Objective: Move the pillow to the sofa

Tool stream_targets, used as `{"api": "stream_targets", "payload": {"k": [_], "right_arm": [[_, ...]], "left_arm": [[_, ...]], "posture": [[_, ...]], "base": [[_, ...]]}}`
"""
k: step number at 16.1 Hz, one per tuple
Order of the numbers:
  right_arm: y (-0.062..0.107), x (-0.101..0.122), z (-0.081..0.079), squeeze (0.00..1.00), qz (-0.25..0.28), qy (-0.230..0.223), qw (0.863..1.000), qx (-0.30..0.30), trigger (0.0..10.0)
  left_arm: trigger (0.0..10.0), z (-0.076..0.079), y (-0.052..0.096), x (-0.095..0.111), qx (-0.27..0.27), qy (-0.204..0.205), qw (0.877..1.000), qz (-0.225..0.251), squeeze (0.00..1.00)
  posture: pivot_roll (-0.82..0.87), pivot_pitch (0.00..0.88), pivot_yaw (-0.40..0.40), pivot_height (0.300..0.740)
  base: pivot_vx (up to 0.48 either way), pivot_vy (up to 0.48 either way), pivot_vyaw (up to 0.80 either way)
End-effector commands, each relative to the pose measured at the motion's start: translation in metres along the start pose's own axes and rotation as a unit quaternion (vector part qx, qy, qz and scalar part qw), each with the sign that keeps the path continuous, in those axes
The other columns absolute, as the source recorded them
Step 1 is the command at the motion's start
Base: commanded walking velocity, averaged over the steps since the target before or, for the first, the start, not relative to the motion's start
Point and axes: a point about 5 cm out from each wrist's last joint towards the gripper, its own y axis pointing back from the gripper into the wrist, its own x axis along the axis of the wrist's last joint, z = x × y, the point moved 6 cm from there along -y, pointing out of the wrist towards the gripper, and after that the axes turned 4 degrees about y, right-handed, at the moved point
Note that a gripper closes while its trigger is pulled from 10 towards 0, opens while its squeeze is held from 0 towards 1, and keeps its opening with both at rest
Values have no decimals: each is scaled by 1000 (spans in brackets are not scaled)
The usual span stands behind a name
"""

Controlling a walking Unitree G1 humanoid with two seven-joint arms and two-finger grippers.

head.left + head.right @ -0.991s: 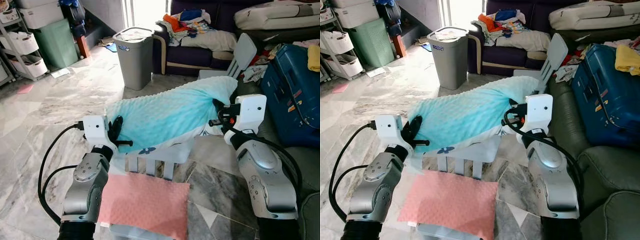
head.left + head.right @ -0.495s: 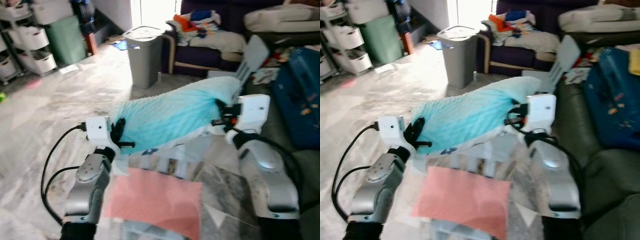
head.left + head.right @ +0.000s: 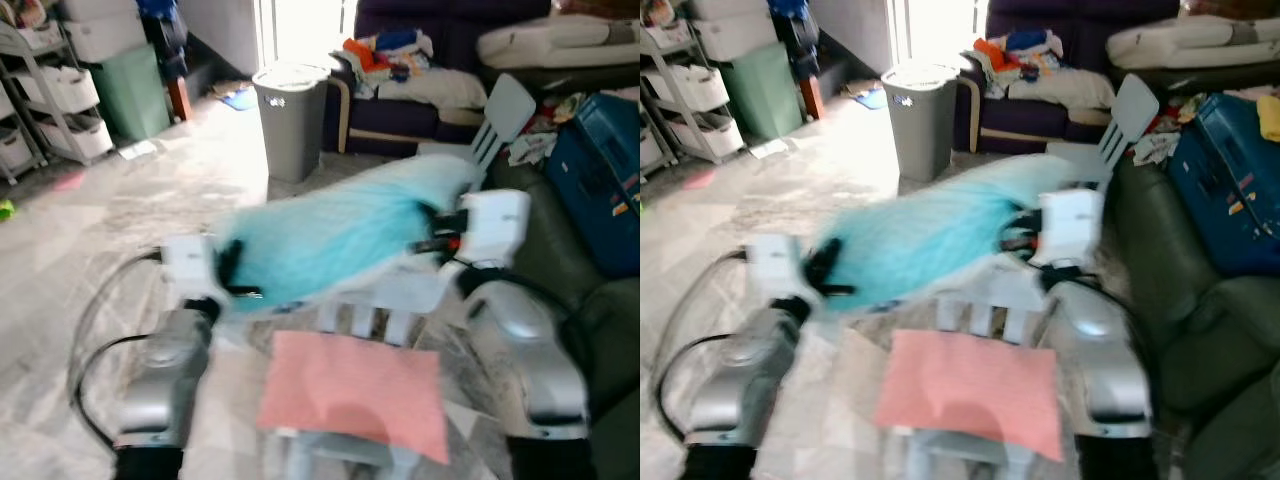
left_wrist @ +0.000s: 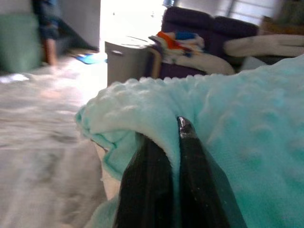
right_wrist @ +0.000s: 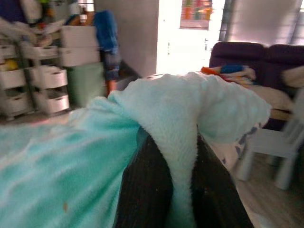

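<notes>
The teal pillow (image 3: 330,235) is held up off the floor between both arms, stretched from left-near to right-far, and it's pretty blurred in the head views; its left end is pinched by the left gripper (image 4: 168,142), whose fingers (image 4: 190,161) are clamped together on a fold of the dotted fabric right at the edge; the right end is gripped by the right gripper (image 5: 171,156), fingers (image 5: 147,185) squeezed on a bunched corner of the same pillow. A white plastic chair frame (image 3: 385,300) is seen just under the pillow's near edge, and a pink pillow (image 3: 355,390) lies below that, close to the robot, apart from the teal one.

A dark green sofa (image 3: 1200,310) sits along the right side, just beside the right arm, with a blue suitcase (image 3: 595,185) parked on its far part; a purple sofa (image 3: 420,60) is at the far end, piled with clothes (image 3: 400,60) and a long white cushion (image 3: 555,40). A grey bin (image 3: 292,120) stands on the marble floor (image 3: 120,210) left of the purple sofa; white storage drawers (image 3: 75,110) and a green box (image 3: 135,90) line the far left. A white chair (image 3: 490,125) stands upright between the pillow's right end and the purple sofa. Open floor is seen to the left and far-left; the right is crowded.
</notes>
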Motion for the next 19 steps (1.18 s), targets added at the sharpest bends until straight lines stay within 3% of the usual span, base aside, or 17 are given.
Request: {"api": "stream_targets", "payload": {"k": [1, 7, 19], "right_arm": [[0, 11, 8, 0, 17, 7, 1000, -11, 10000], [0, 9, 8, 0, 12, 7, 1000, -13, 10000], [-3, 9, 8, 0, 11, 10, 1000, -9, 10000]], "left_arm": [[10000, 12, -2, 4, -21, -4, 1000, 9, 0], [10000, 16, -3, 4, -26, 5, 1000, 6, 0], [10000, 18, -7, 6, -36, 21, 999, 3, 0]], "posture": [[-87, 0, 15, 740], [-88, 0, 16, 740], [-87, 0, 9, 740]], "base": [[0, 0, 0], [0, 0, 0], [0, 0, -788]]}}
